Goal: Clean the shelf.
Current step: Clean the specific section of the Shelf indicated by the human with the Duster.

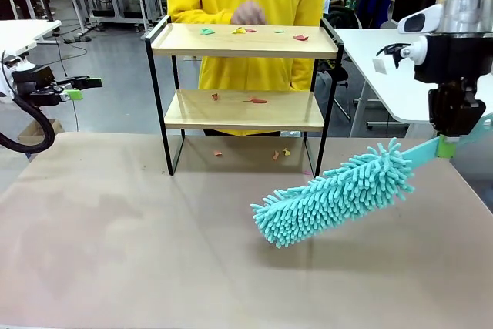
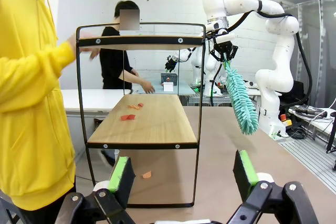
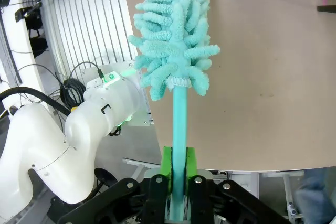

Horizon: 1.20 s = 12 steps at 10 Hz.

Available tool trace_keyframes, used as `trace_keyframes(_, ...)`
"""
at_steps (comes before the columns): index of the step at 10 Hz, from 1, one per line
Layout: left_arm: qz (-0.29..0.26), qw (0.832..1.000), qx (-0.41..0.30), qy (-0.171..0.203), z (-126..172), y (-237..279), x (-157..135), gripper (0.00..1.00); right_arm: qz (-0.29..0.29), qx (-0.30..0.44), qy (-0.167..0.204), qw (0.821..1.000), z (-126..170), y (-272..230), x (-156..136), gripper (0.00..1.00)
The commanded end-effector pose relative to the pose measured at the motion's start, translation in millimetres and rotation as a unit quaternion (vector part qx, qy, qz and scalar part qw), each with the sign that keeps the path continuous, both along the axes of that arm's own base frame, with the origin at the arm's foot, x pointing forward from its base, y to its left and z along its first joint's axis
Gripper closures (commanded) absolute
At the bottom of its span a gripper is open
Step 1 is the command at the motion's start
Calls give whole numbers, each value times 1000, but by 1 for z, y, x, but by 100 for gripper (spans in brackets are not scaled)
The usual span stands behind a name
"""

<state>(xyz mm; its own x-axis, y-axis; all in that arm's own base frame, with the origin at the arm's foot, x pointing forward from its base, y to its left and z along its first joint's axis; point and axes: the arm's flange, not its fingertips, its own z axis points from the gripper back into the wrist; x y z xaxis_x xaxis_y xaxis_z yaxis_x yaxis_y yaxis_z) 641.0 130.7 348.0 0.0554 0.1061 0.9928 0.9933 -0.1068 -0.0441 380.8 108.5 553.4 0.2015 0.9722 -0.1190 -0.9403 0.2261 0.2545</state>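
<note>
At the far edge of the table (image 1: pixel 115 229): the shelf (image 1: pixel 243 41), coloured scraps (image 1: pixel 300 37), perhaps paper, on both boards. Near the right edge: right gripper (image 1: pixel 445 146) clamped on the handle of a teal duster (image 1: pixel 339 198). Beyond the left edge: left gripper (image 1: pixel 75 94), fingers spread apart.

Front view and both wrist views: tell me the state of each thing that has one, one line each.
Shelf: upright, littered on both boards.
Scraps: loose on both boards and on the table underneath.
Duster: held by its handle, head tilted above the table.
Right gripper: shut on duster.
Left gripper: open, empty.
</note>
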Motion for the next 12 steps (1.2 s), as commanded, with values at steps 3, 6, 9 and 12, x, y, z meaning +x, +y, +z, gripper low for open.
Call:
trace_keyframes(3, -2, 1000, 3, -9, 1, 0, -2, 0, -1, 1, -3, 1000, 3, -1, -1, 87)
trace_keyframes(6, -2, 1000, 3, -9, 1, 0, -2, 0, -1, 1, -3, 1000, 3, -1, -1, 87)
trace_keyframes(9, -2, 1000, 3, -9, 1, 0, -2, 0, -1, 1, -3, 1000, 3, -1, -1, 87)
trace_keyframes(12, -2, 1000, 3, -9, 1, 0, -2, 0, -1, 1, -3, 1000, 3, -1, -1, 87)
